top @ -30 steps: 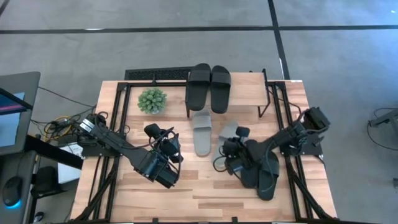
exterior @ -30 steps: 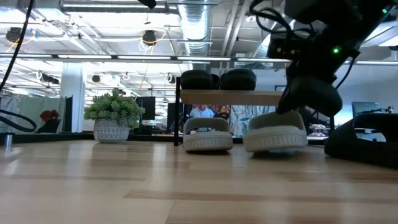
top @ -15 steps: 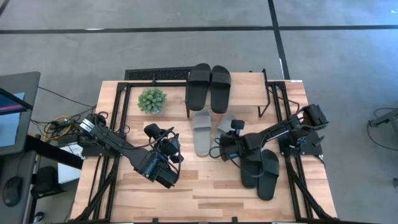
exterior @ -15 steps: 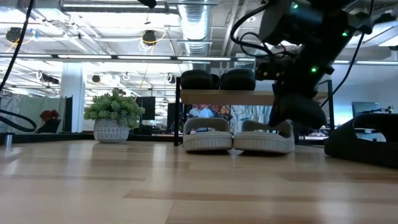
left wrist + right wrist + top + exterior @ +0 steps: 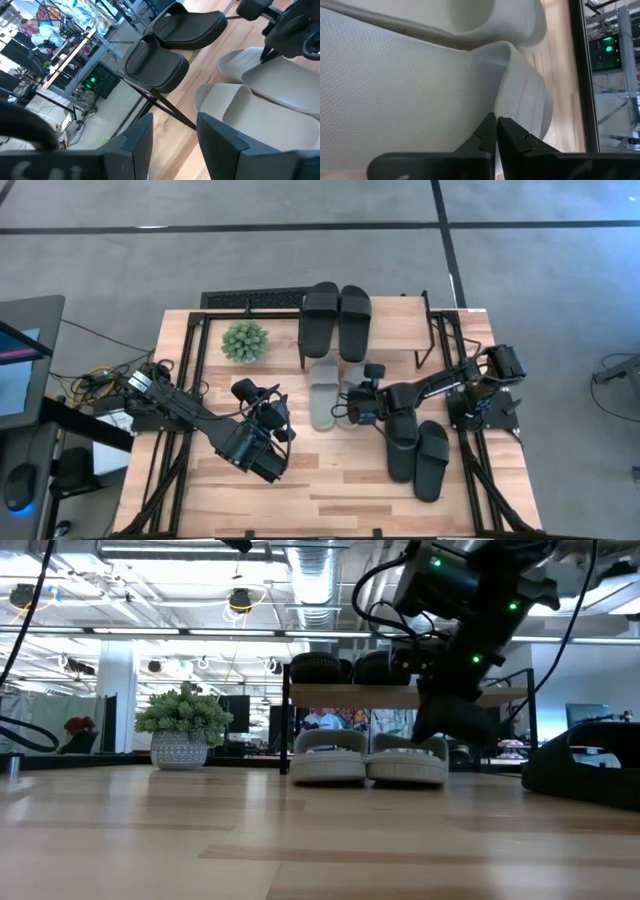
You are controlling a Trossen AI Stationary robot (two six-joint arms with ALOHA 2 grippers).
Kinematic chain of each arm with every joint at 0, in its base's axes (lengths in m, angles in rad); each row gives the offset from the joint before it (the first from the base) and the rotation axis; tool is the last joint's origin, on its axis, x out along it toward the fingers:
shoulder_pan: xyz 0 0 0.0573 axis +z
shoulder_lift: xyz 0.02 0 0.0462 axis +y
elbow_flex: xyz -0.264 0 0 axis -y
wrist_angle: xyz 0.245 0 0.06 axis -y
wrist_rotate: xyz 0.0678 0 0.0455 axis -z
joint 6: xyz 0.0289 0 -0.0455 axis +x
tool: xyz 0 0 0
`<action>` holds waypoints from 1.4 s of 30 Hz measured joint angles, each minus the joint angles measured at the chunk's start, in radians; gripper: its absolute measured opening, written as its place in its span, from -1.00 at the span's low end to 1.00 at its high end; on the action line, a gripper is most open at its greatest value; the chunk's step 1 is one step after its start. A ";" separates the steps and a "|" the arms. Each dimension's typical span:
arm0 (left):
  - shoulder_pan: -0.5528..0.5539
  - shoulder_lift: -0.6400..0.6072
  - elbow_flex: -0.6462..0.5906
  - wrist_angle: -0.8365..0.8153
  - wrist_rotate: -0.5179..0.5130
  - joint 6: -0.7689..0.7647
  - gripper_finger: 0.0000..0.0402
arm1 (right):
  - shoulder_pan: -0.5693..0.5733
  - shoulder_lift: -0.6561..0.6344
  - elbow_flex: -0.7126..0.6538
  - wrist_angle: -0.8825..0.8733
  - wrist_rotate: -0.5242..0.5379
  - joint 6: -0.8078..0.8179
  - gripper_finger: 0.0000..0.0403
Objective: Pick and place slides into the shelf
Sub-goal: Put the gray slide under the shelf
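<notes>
Since the earlier frames, the right arm had swung inward across the desk (image 5: 330, 490), carrying the second grey slide (image 5: 408, 760) from an angled position near the black pair to a position just beside the first grey slide (image 5: 322, 393), so that the two grey slides stood side by side in front of the shelf (image 5: 400, 322); the left arm had not moved. The desk carried the shelf at its far edge, with one pair of black slides (image 5: 336, 320) resting on the shelf's top board. A second pair of black slides (image 5: 418, 455) lay on the desk toward the right side, nearer the front edge. The grey pair sat on the desk surface at the shelf's front, partly beneath its top board in the low view. The right gripper (image 5: 352, 408) was positioned over the second grey slide, its jaws together, with the fingertips (image 5: 492, 131) resting against the textured grey footbed at the strap edge; whether they pinched material could not be determined. The left gripper (image 5: 272, 420) hovered over the desk, left of the grey pair, jaws apart and holding nothing. A small potted plant (image 5: 245, 341) stood on the desk left of the shelf.
</notes>
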State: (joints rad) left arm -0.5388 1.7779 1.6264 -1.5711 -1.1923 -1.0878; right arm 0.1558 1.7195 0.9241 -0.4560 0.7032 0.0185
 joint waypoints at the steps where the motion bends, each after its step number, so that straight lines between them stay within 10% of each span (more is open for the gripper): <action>1: 0.000 0.000 0.000 0.000 0.000 0.000 -0.29 | -0.003 0.000 0.000 0.009 -0.001 -0.004 -1.00; 42: 0.000 0.000 0.000 0.000 -0.001 -0.024 -0.29 | -0.086 0.000 0.000 0.174 -0.101 -0.307 -0.92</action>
State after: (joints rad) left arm -0.5391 1.7779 1.6264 -1.5711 -1.1931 -1.1114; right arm 0.0703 1.7199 0.9237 -0.2818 0.6017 -0.2882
